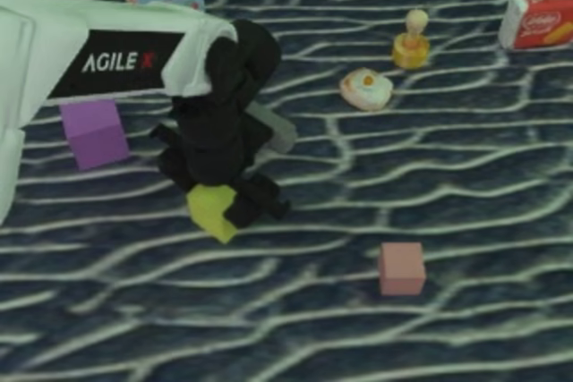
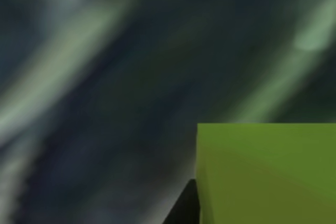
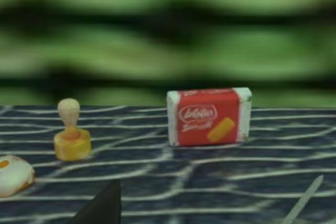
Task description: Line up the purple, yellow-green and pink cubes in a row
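Yellow-green cube [image 1: 211, 210] sits clamped in the left end effector [image 1: 235, 205], raised over the table [image 1: 466, 176] left of centre; purple cube [image 1: 94, 133] is far left, pink cube [image 1: 401, 267] lower right. One of each. Set it down square between them, I'd judge. Left wrist view: the cube fills a corner, table blurred. Right wrist view: one red packet [image 3: 209, 116], one yellow stamp [image 3: 71, 139]; that end effector's state I cannot tell.
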Available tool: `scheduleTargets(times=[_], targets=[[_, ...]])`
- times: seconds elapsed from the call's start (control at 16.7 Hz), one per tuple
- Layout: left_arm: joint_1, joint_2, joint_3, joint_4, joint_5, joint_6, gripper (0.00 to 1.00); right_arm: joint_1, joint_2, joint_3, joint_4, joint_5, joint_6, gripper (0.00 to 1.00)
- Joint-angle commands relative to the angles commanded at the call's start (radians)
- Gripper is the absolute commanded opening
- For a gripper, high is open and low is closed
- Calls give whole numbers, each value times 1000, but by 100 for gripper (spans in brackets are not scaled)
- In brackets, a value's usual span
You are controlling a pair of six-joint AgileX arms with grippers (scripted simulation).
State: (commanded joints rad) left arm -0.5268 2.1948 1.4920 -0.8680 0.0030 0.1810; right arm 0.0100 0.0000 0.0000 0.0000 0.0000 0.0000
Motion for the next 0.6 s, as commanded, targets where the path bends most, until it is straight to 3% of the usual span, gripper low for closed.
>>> scheduleTargets(times=[0.36,0.6], targets=[[0,-25,11,-12,4,-1,0,0,0,0,0,0,0,100],[8,-60,86,-123,3,-3,0,0,0,0,0,0,0,100]])
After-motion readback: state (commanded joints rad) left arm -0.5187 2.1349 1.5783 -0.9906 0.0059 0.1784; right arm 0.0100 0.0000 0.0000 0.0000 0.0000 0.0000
